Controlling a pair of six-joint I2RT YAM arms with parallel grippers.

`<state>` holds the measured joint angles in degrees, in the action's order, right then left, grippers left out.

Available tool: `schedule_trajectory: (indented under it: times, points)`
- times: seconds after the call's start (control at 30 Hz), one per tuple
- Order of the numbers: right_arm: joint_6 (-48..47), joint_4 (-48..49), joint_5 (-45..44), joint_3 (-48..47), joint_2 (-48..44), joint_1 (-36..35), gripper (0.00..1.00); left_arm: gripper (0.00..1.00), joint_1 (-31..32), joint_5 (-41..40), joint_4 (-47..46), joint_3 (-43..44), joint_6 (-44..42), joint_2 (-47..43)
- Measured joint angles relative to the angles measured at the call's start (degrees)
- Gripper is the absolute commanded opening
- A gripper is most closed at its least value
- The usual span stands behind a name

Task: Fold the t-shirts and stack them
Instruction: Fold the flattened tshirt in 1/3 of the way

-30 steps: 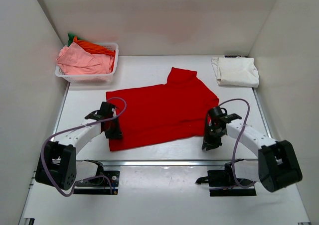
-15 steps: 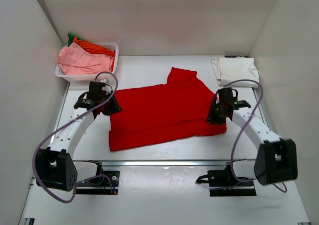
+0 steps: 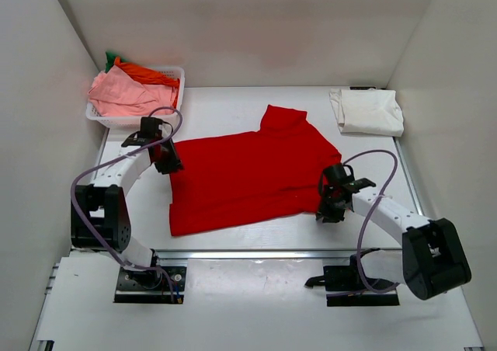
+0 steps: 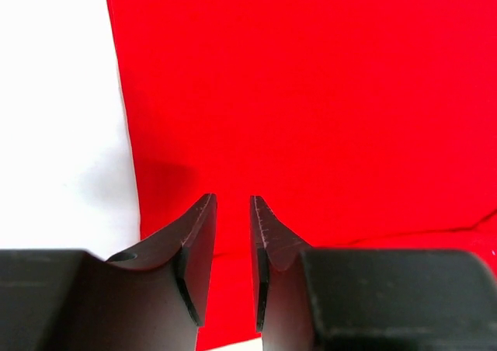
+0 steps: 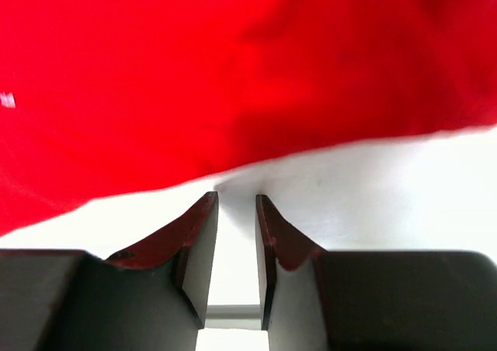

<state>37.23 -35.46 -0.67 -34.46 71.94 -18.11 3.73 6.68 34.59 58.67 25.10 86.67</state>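
Observation:
A bright red t-shirt (image 3: 248, 172) lies spread flat in the middle of the table. My left gripper (image 3: 168, 162) hovers over its far left corner with the jaws a narrow gap apart and nothing between them. In the left wrist view the gripper (image 4: 233, 199) is above the red cloth (image 4: 326, 95). My right gripper (image 3: 331, 209) is at the shirt's near right corner, slightly open and empty. In the right wrist view the gripper (image 5: 237, 196) is over bare table, just short of the shirt's edge (image 5: 233, 79). A folded cream-white t-shirt (image 3: 368, 111) lies at the back right.
A white lattice basket (image 3: 180, 75) stands at the back left and holds a pink tee (image 3: 128, 95), an orange one (image 3: 147, 74) and a bit of green cloth (image 3: 110, 57). White walls close in the table (image 3: 233, 106) on three sides.
My left gripper moved from the shirt's near left edge up to its far left corner. My right gripper went up the right edge, then back down to the near right corner. The shirt stayed flat.

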Motion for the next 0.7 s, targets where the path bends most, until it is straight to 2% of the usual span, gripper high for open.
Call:
schedule_trajectory:
  times: [0.2, 0.27, 0.37, 0.5, 0.6, 0.7]
  points:
    - [5.25, -4.66, 0.81, 1.90, -4.15, -6.93, 0.22, 0.35, -0.48, -0.09, -1.01, 1.57, -0.28, 2.01]
    - [5.18, -6.60, 0.66, 1.31, -5.07, -7.21, 0.21, 0.35, -0.50, -0.02, -1.42, 1.84, -0.26, 2.01]
    - [3.19, -6.47, -0.22, -1.51, -6.58, -1.70, 0.22, 0.34, -0.50, 0.20, -2.08, 1.88, -0.26, 1.99]
    - [-1.86, 0.52, -1.57, -3.82, -6.43, 8.94, 0.28, 0.34, -0.37, 0.46, -2.23, 1.88, -0.26, 1.99]
    - [-5.57, 5.35, -3.43, -3.85, -2.25, 14.73, 0.32, 0.34, -0.24, 0.68, -2.32, 1.88, -0.24, 1.95]
    - [-7.34, 7.34, -5.38, -3.85, 5.33, 15.69, 0.33, 0.34, -0.24, 1.01, -2.29, 1.88, -0.26, 1.95]
